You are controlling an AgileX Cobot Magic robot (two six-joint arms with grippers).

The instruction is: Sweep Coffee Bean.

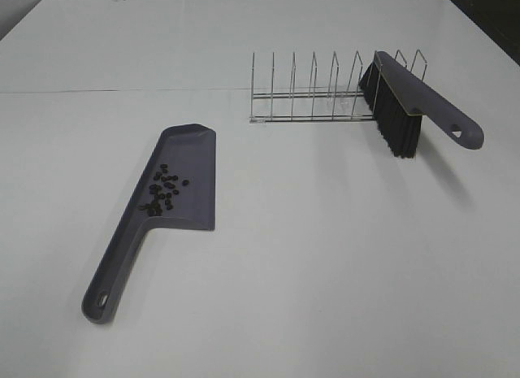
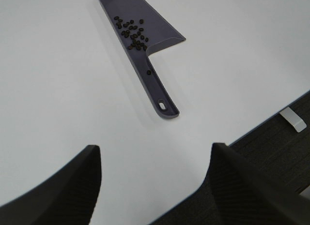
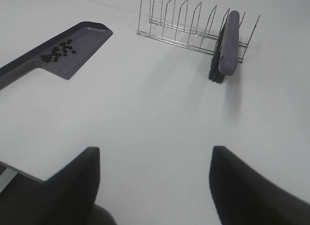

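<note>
A grey-purple dustpan (image 1: pixel 195 167) lies flat on the white table at the left, with its handle toward the front. Several coffee beans (image 1: pixel 165 191) lie inside it near the handle end. The beans (image 2: pixel 131 32) and pan (image 2: pixel 157 29) also show in the left wrist view, with one bean on the handle. A brush (image 1: pixel 410 93) with black bristles leans in a wire rack (image 1: pixel 309 89) at the back right. My left gripper (image 2: pixel 155 186) is open and empty, well short of the pan handle. My right gripper (image 3: pixel 152 186) is open and empty, far from the brush (image 3: pixel 229 41). Neither gripper shows in the exterior high view.
The right wrist view shows the dustpan (image 3: pixel 85 36), the beans (image 3: pixel 58 50) and the rack (image 3: pixel 174 22) beyond my fingers. The table's front edge and dark floor (image 2: pixel 271 152) lie near the left gripper.
</note>
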